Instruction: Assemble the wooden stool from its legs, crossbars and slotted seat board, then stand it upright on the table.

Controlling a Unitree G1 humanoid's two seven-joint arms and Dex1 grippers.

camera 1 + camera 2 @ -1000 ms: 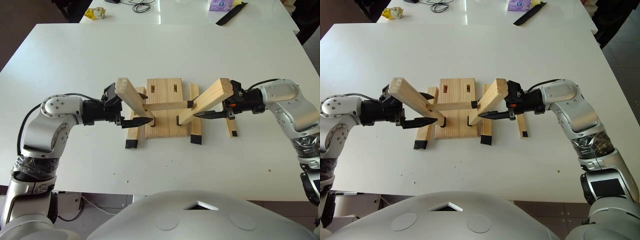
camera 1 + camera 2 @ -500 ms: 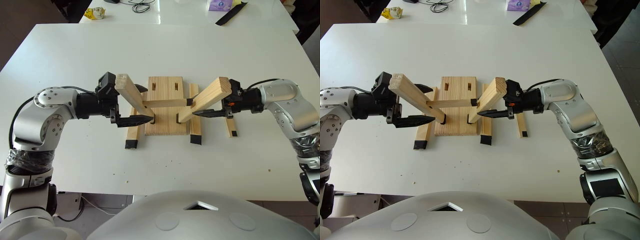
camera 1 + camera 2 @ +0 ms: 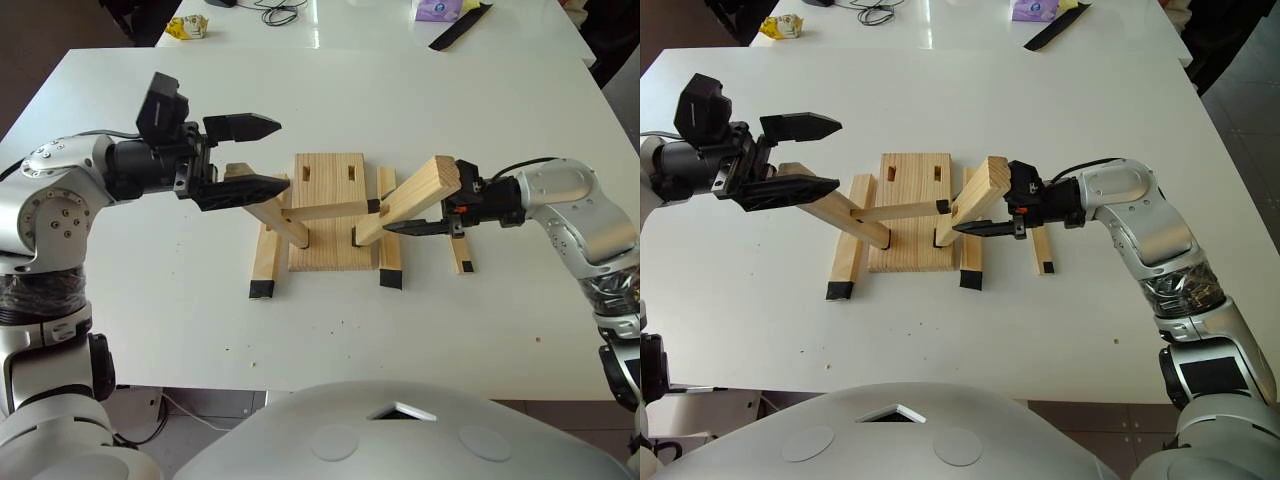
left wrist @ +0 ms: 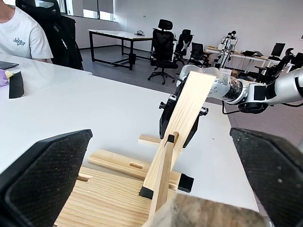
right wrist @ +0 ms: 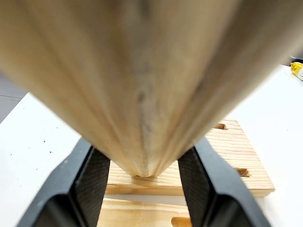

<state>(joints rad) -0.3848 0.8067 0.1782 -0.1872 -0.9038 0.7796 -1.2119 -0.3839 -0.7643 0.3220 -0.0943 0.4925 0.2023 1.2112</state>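
One white table (image 3: 400, 100) carries the slotted seat board (image 3: 330, 245), lying flat. A left leg (image 3: 285, 222) and a right leg (image 3: 415, 192) lean over it, joined by a crossbar (image 3: 335, 209). The right gripper (image 3: 398, 218) pinches the right leg. The left gripper (image 3: 283, 154) hangs over the left leg's upper end, jaws spread wide.

The left arm is bent at the elbow with its forearm level, and the left gripper (image 3: 268, 155) is held with both black fingers spread wide. The right arm reaches inward. The right gripper (image 3: 392, 218) appears clamped on a tilted wooden leg (image 3: 415, 195) between its fingers.
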